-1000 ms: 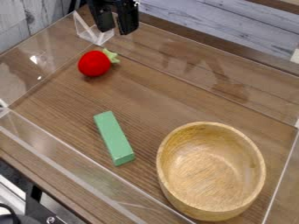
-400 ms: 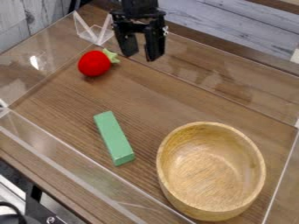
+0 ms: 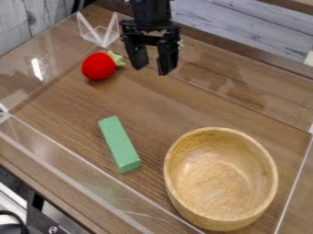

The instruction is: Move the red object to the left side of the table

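Observation:
The red object (image 3: pixel 99 66), a small round strawberry-like toy with a green leafy top on its right side, lies on the brown wood-grain table (image 3: pixel 208 101) near the back left. My black gripper (image 3: pixel 153 60) hangs just to the right of it, pointing down, slightly above the tabletop. Its two fingers stand open with nothing between them. It does not touch the toy.
A green rectangular block (image 3: pixel 119 143) lies in the front middle. A round light wooden bowl (image 3: pixel 221 177) stands at the front right. Clear acrylic walls (image 3: pixel 37 55) border the tabletop on all sides.
The gripper has come down and moved to the right in the picture, from the back edge to a spot beside the toy. It stayed open. The toy has not moved.

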Available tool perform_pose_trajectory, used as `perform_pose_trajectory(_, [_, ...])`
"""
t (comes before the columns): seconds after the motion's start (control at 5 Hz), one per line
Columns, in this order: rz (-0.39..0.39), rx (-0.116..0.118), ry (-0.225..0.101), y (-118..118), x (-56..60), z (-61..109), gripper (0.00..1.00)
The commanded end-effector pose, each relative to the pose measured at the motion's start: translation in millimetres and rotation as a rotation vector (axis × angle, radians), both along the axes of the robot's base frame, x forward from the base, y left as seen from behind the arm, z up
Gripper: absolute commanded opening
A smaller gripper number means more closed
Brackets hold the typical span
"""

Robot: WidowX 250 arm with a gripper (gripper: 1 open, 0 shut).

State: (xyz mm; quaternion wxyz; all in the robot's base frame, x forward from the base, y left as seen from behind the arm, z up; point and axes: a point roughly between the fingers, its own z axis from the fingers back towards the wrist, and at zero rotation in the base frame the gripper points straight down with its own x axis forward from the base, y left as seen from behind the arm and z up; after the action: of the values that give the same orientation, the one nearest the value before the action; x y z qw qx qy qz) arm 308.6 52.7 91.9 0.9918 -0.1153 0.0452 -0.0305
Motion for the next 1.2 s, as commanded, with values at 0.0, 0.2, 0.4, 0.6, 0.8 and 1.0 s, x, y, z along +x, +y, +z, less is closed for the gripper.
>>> perform_pose_trajectory(0.0, [-0.005, 0.045, -0.092, 0.6, 2.9, 27.7, 1.00])
perform_pose_trajectory(0.2, [-0.025, 0.065, -0.119, -2.6, 3.0, 31.6, 1.00])
perform_pose_trajectory(0.4, [0.012, 0.088, -0.133, -5.2, 5.1, 18.1, 1.00])
perform_pose_trajectory(0.6, [0.059, 0.111, -0.154, -5.7, 7.3, 4.4, 1.00])
perform_pose_trajectory(0.8, [0.104, 0.129, -0.175, -2.1, 10.9, -4.2, 1.00])
perform_pose_trajectory(1.0, [0.108, 0.139, -0.186, 13.4, 20.9, -4.9, 1.00])
